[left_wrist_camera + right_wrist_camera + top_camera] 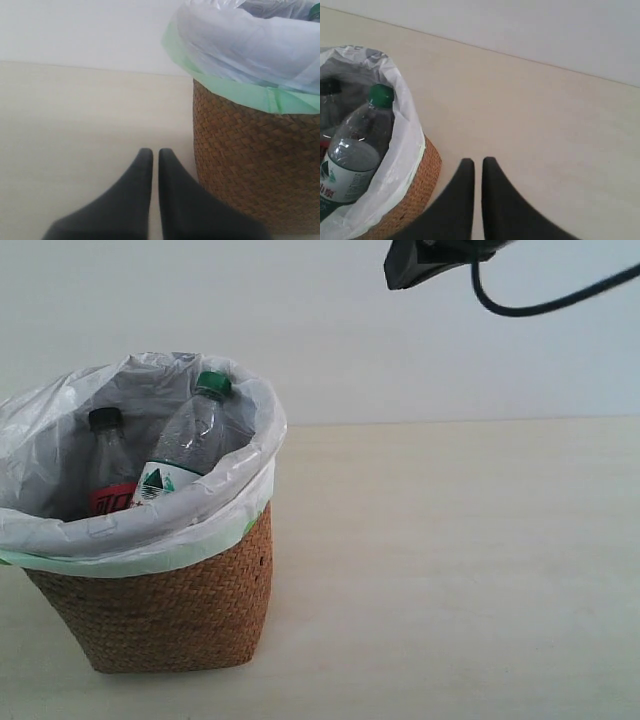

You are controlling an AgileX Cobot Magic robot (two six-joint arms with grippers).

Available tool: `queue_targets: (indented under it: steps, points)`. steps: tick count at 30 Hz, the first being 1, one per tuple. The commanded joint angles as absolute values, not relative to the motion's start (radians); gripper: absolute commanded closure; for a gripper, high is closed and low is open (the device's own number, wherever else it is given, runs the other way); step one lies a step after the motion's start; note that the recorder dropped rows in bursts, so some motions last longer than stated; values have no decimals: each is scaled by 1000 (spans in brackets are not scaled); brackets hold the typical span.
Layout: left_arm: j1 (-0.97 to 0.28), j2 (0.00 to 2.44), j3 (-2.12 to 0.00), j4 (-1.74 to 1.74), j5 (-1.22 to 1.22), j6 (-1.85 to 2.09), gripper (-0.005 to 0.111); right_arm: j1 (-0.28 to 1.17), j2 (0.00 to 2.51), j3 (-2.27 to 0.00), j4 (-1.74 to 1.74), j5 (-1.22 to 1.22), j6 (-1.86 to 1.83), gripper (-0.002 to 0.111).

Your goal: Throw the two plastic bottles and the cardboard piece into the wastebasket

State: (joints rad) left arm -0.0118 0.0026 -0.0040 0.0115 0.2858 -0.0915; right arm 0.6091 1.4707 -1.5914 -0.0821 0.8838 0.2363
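The brown wicker wastebasket (170, 610) with its white bag liner (200, 505) stands at the left of the table. Inside it lean the green-capped bottle (185, 445) and the black-capped bottle with a red label (108, 465). The cardboard piece is out of view. My left gripper (151, 152) is shut and empty, low over the table beside the wastebasket's wall (250, 170). High above the table to the right of the wastebasket (415, 190), my right gripper (478, 161) is shut and empty; the green-capped bottle (360, 145) shows in its view.
The light wooden table (450, 570) stretches to the right of the basket, with a pale wall behind it. A dark arm part with a black cable (440, 260) hangs at the top right of the exterior view.
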Motion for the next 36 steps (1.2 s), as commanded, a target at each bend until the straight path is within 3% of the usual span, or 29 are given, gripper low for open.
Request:
queue_targets:
  steps: [1, 12, 16, 21, 36]
  points:
    - [-10, 0, 0, 16, 277, -97, 103, 608, 1340, -1395, -94, 749, 256, 108]
    - [-10, 0, 0, 16, 277, -97, 103, 608, 864, -652, -85, 120, 281, 108]
    - [-10, 0, 0, 16, 277, -97, 103, 608, 683, -500, -79, 128, 283, 108]
    - [-10, 0, 0, 16, 277, -97, 103, 608, 557, -477, -23, 352, 290, 108]
    - [-10, 0, 0, 16, 279, -97, 103, 612, 541, -477, -25, 338, 288, 108]
